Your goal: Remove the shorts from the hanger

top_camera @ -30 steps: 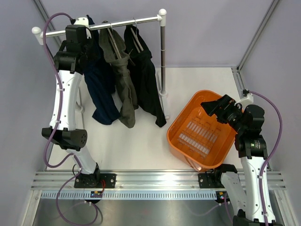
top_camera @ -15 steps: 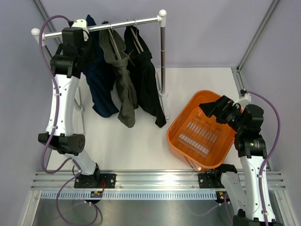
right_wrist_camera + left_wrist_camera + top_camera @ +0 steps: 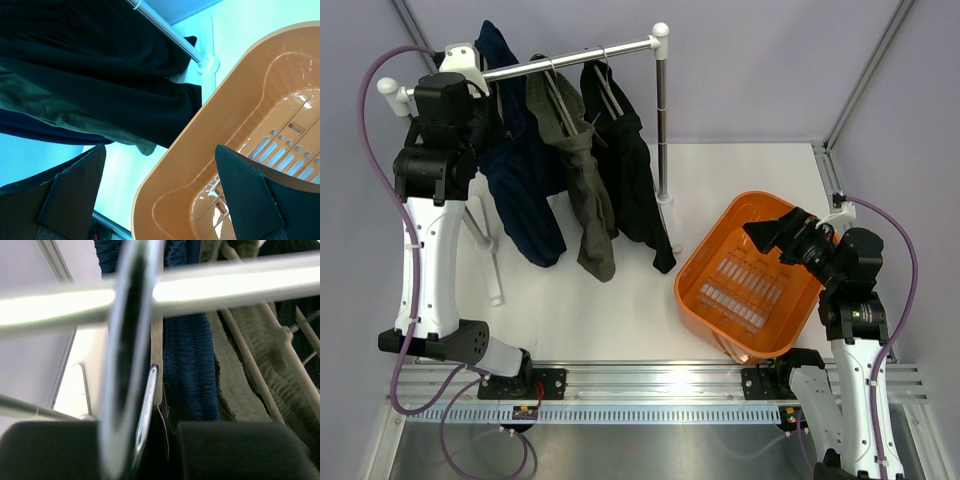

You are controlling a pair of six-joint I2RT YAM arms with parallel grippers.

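Three pairs of shorts hang on hangers from a silver rail (image 3: 580,58): navy blue shorts (image 3: 525,190), olive-grey shorts (image 3: 585,190) and black shorts (image 3: 630,170). My left gripper (image 3: 480,115) is up at the rail's left end, shut on the hanger of the navy shorts (image 3: 190,365), whose waistband bunches above the rail. A metal hanger wire (image 3: 147,405) runs down between its jaws beside the dark fabric. The olive-grey shorts (image 3: 235,385) hang just to the right. My right gripper (image 3: 770,228) hovers open over the orange basket (image 3: 720,300), nothing between its fingers (image 3: 75,190).
The rack's upright post (image 3: 662,120) stands behind the basket's left corner, its foot (image 3: 672,212) on the white table. The rack's left leg (image 3: 485,250) slants across the table. The basket rim (image 3: 200,140) lies right under my right gripper (image 3: 160,195). Grey walls close in both sides.
My left gripper closed, then drew left and toward me. The rail and rack shifted left with it, and the navy shorts' top rose over the rail. The right arm stayed put.
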